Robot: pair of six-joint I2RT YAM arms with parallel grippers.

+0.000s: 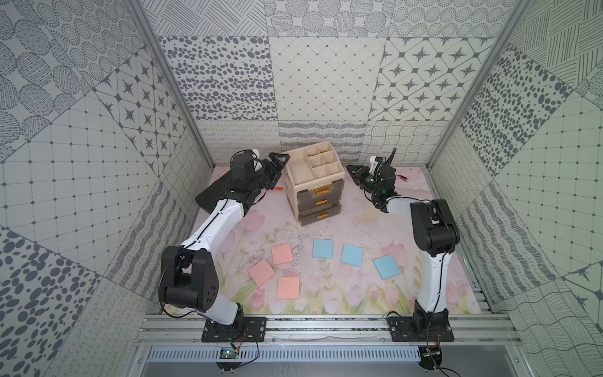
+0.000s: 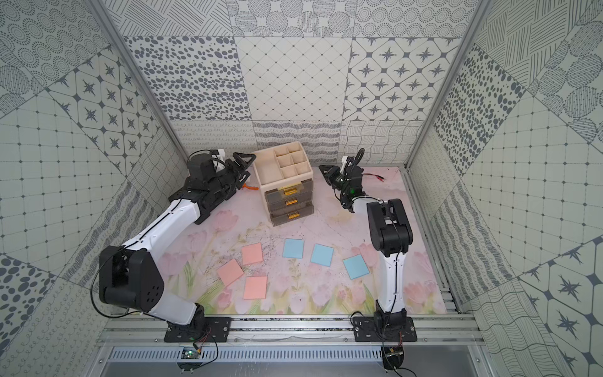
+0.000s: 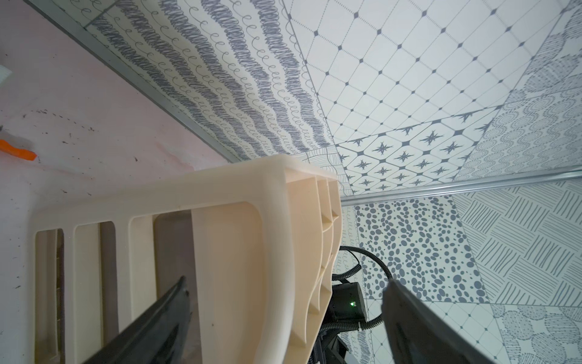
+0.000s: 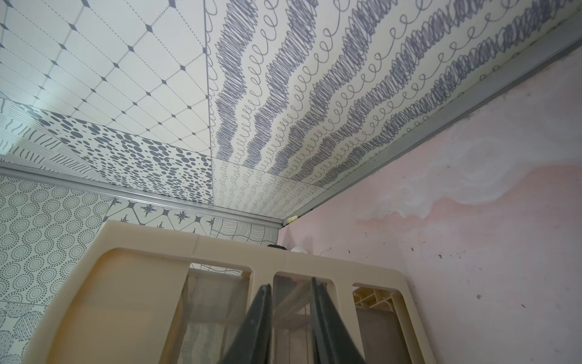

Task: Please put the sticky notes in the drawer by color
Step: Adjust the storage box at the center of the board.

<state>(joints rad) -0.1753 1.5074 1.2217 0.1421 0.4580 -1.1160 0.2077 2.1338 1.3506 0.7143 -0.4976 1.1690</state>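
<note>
1. Three pink sticky notes (image 1: 282,254) and three blue sticky notes (image 1: 352,254) lay flat in front of the drawer unit (image 1: 315,182) in a top view. All were well apart from it, and no yellow note showed. The left gripper (image 1: 281,157) and right gripper (image 1: 349,169) flanked the unit, one at each side.
2. Left wrist view: the left gripper (image 3: 286,282) stood wide, straddling the unit's (image 3: 239,252) top corner and clamping nothing.
3. Right wrist view: the right gripper (image 4: 291,283) stood narrow and empty, close to the unit's (image 4: 151,283) side wall.
4. Hazard, as judged: uneven pressure from either flank could slide or tip the light unit. No drawer looked open, but the notes could still go in the open top tray.
</note>
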